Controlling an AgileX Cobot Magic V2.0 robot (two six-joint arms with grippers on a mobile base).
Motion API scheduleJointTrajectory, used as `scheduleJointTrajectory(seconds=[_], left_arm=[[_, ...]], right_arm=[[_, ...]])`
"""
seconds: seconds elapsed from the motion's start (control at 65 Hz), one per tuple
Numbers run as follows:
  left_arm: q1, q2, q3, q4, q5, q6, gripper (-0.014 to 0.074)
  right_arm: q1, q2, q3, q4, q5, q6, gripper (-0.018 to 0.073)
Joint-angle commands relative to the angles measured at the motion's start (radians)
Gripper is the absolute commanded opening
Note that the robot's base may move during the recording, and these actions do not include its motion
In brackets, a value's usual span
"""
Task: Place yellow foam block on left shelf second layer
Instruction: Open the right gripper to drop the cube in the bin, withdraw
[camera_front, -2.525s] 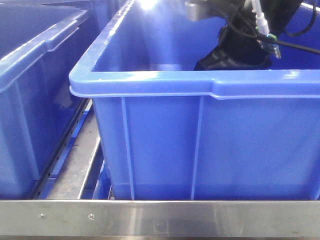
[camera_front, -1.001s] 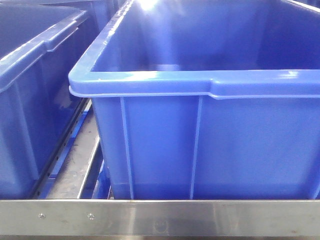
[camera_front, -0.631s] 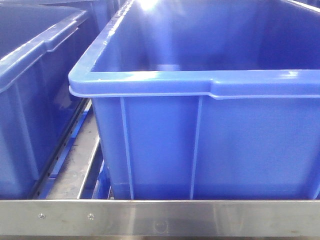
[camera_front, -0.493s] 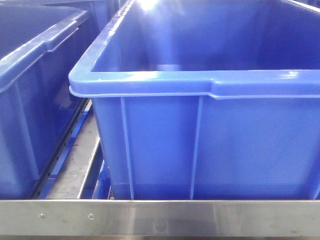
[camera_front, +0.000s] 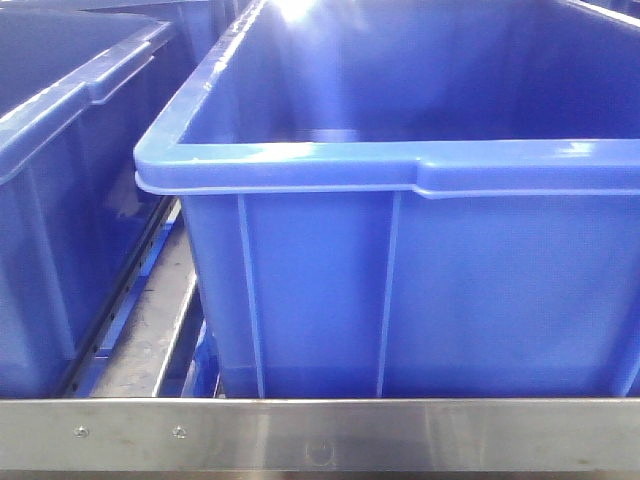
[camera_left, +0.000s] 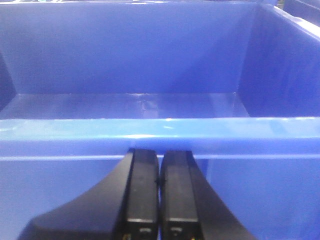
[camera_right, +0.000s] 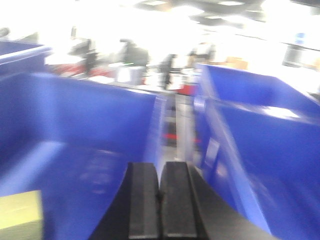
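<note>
The yellow foam block shows only in the blurred right wrist view, at the bottom left, lying inside a blue bin. My right gripper is shut with nothing in it, above that bin's interior and to the right of the block. My left gripper is also shut and holds nothing; it sits just in front of the near rim of another blue bin. Neither gripper appears in the front view. The block is hidden in the front view.
The front view is filled by a large blue bin with a second blue bin to its left, both on a metal shelf with a steel front rail. Another blue bin stands to the right in the right wrist view.
The right arm, seen reaching into the large bin 2.5 s ago, has left the front view. The view has since shifted very slightly.
</note>
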Motion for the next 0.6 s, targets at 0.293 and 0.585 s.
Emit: scheduleJointTrajectory(seconds=[0.293,0.585], left_arm=[[-0.007,-0.014,0.026,-0.003,-0.085,-0.004,0.0136],[-0.007,-0.014,0.026,-0.003,-0.085,-0.004,0.0136]], right_arm=[[-0.041,-0.131,0.144,0.057,-0.004,-0.001,0.0056],[-0.040,-0.131,0.144,0.057,0.029,-0.001,0.0056]])
